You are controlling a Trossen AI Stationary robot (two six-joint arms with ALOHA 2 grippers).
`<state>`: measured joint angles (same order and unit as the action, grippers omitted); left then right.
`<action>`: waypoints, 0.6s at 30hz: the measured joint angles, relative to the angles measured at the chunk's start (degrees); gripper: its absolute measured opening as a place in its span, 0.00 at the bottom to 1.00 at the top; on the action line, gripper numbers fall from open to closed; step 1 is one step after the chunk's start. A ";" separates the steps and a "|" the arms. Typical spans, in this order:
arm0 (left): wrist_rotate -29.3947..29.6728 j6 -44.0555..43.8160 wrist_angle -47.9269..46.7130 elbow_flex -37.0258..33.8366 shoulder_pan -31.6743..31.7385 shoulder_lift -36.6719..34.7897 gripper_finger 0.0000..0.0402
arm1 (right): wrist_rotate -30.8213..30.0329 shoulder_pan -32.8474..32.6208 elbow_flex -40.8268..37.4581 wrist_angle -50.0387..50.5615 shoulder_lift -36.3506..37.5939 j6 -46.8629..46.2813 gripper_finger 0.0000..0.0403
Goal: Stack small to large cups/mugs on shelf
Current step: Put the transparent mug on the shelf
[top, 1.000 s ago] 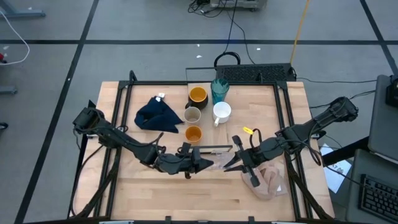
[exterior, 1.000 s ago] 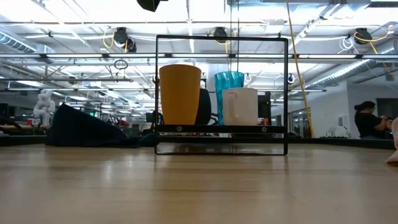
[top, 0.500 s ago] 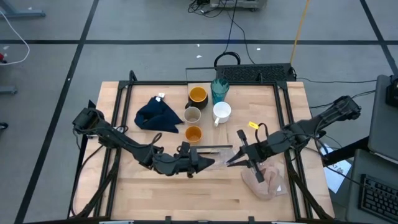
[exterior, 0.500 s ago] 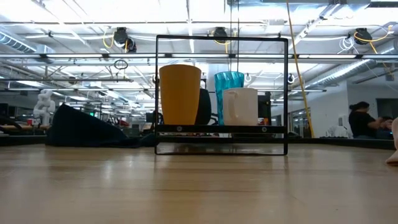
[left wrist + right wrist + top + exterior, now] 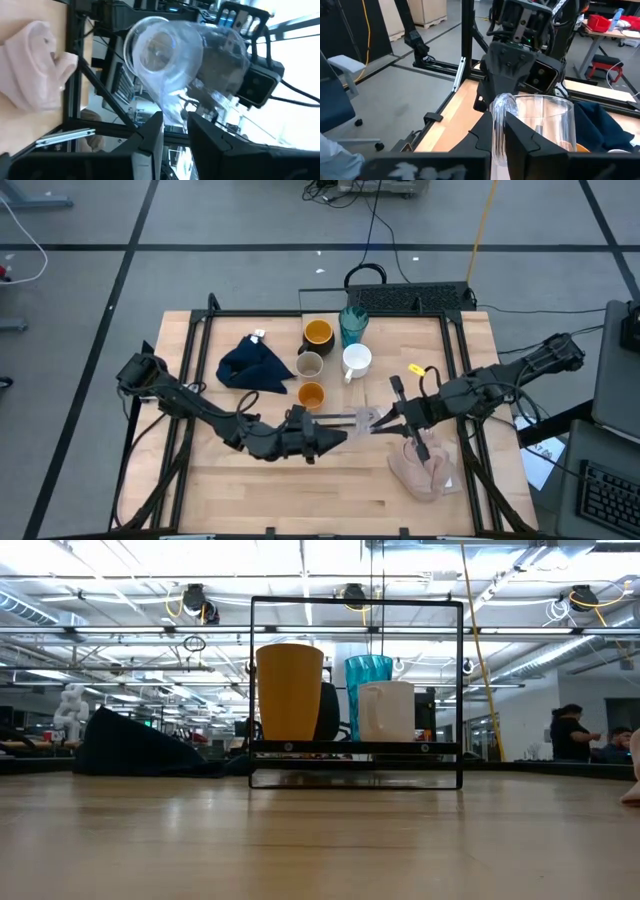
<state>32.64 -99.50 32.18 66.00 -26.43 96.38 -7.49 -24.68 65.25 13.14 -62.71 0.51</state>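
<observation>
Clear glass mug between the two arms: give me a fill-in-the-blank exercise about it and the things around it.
1. The right claw is shut on the ___ of the clear glass mug.
2. In the high view, the crumpled pink-beige cloth lies on the ___ side of the wooden table.
3. The ribbed tumbler next to the white ceramic mug is coloured ___.

Missing words: handle; right; teal.

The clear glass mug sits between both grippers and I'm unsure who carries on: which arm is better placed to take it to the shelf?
Right, probably. The right gripper is shut on the clear glass mug's handle, while the left gripper appears to be letting go of the rim. The shelf is on the far side.
</observation>
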 joint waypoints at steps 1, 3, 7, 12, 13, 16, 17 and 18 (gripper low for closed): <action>0.00 0.50 0.51 0.00 -0.10 0.00 0.22 | 0.00 0.04 -0.02 0.05 0.37 0.01 0.03; 0.02 1.18 1.58 0.02 -0.27 0.00 0.22 | 0.00 0.04 -0.02 -0.27 1.05 0.51 0.03; -0.09 3.74 2.12 0.02 -0.17 0.00 0.22 | 0.00 0.02 -0.04 0.79 2.76 3.30 0.03; -0.05 8.31 4.96 0.02 -0.11 0.00 0.22 | 0.00 0.02 -0.06 -0.99 6.86 5.62 0.03; -0.04 9.42 6.08 0.02 -0.18 0.00 0.22 | 0.03 0.02 -0.39 -2.45 7.91 6.13 0.03; -0.05 14.49 9.06 0.02 -0.29 0.00 0.22 | 0.05 -0.20 -2.99 -8.59 12.16 6.62 0.03; -0.06 16.52 10.73 0.02 -0.28 0.00 0.22 | 0.09 -0.18 -4.24 -10.66 13.79 6.57 0.03; -0.07 18.69 12.78 0.02 -0.23 0.00 0.22 | 0.10 -0.18 -5.96 -12.99 15.41 6.26 0.03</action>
<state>32.58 -80.81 44.97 66.02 -26.65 96.38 -7.39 -24.86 59.29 0.15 -47.30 6.78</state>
